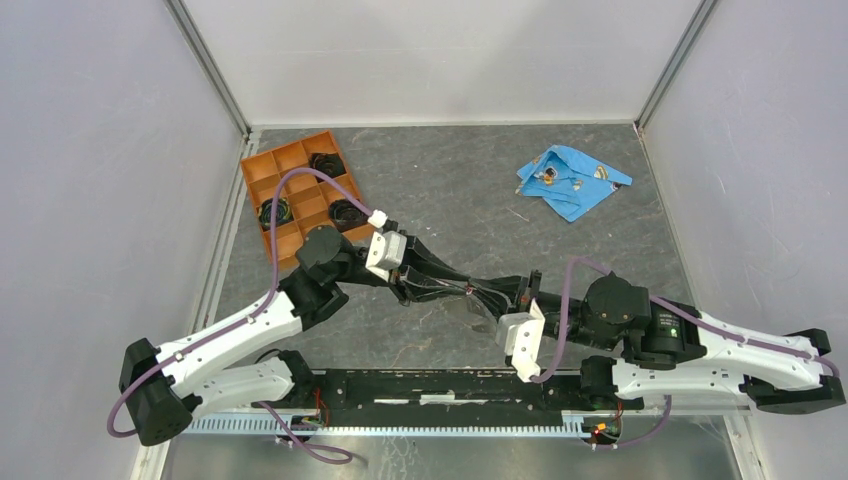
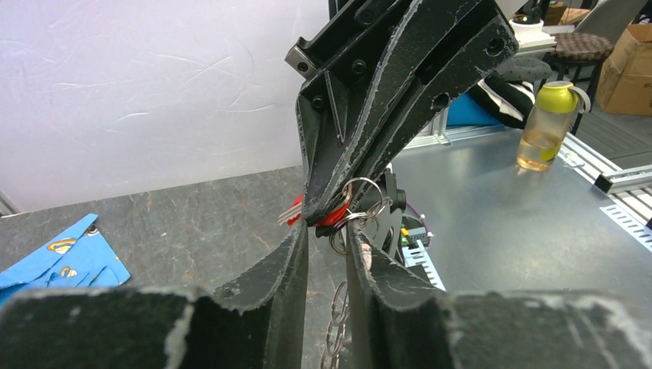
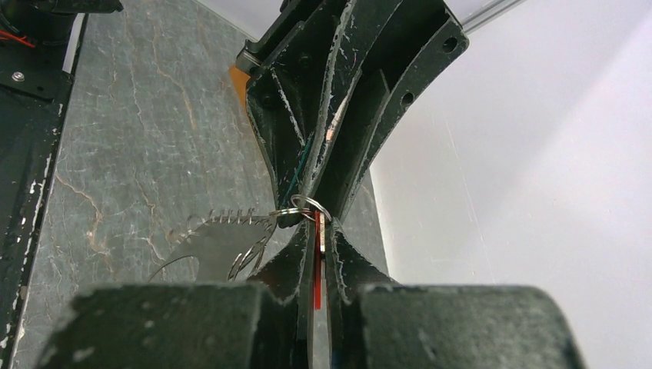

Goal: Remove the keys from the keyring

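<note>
Meeting tip to tip above the bench [image 1: 450,180] in the overhead view, the left gripper [image 1: 466,285] and the right gripper [image 1: 500,298] hide what sits between them, and the key and keyring are too small to make out here. An orange tray [image 1: 262,190] lies beyond the left gripper's wrist. A blue cloth [image 1: 570,185] lies well beyond the right gripper.

In the left wrist view, the left gripper [image 2: 327,234] has its fingers drawn close, leaving a narrow gap through which a chain [image 2: 336,323] hangs. At its tips the right gripper [image 2: 323,209] comes in from above, pressed together on the red head of the key [image 2: 335,216]. The keyring [image 2: 366,181] shows just beside that pinch.

In the right wrist view, the right gripper [image 3: 317,244] is pinching the key [image 3: 317,277], a red sliver edge-on between its fingers. Just past its tips the left gripper [image 3: 304,198] is closing on the keyring [image 3: 321,206]. A flat toothed metal plate [image 3: 219,242] sits just left of both grippers' tips.
</note>
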### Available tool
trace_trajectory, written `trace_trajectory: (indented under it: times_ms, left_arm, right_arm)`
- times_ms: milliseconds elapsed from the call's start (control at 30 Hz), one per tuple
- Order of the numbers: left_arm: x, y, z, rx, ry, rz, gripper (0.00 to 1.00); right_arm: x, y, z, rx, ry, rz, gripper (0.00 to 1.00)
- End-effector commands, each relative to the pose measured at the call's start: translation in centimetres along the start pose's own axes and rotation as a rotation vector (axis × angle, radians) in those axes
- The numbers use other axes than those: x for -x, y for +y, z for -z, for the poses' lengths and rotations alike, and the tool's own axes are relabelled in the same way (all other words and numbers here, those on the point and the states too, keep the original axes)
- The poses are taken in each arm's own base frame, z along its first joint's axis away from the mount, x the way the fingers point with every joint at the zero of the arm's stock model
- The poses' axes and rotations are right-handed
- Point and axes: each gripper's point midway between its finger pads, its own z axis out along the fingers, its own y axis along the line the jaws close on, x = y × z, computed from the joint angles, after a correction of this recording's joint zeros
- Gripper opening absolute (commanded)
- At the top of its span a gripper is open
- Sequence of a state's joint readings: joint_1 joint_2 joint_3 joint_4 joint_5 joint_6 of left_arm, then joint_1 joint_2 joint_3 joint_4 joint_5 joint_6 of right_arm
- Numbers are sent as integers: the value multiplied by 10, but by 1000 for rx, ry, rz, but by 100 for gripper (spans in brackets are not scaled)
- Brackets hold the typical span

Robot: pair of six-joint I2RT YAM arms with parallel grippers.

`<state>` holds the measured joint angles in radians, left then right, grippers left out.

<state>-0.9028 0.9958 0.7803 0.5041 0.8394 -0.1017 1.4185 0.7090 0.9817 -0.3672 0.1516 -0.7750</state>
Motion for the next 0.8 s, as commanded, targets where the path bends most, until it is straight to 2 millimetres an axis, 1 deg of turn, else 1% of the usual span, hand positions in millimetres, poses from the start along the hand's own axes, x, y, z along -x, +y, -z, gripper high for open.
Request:
trace_trajectory:
  times_ms: [0, 200, 267, 300, 400, 567, 700, 767]
  left_arm:
    - [12, -3, -3, -9, -43, 8, 29]
    - [7, 2, -4, 21, -36, 55, 12]
    - [5, 5, -4, 38, -27, 80, 3]
    - [3, 7, -4, 51, -19, 98, 2]
    - [-2, 15, -5, 101, 11, 152, 2]
    - [-3, 24, -4, 168, 4, 230, 2]
    - [-1, 24, -3, 185, -32, 276, 2]
    - [3, 21, -2, 177, -68, 279, 2]
  right_arm:
    - [15, -27, 5, -99, -37, -2, 1]
    - [14, -29, 7, -111, -32, -8, 1]
    - [13, -29, 7, -114, -24, -9, 1]
    - [12, -29, 7, -116, -19, -10, 1]
    - [8, -32, 10, -133, 6, -15, 1]
    - [-5, -32, 12, -144, 71, -14, 1]
    - [-16, -31, 13, -155, 123, -10, 1]
    - [-20, -30, 14, -157, 140, -6, 1]
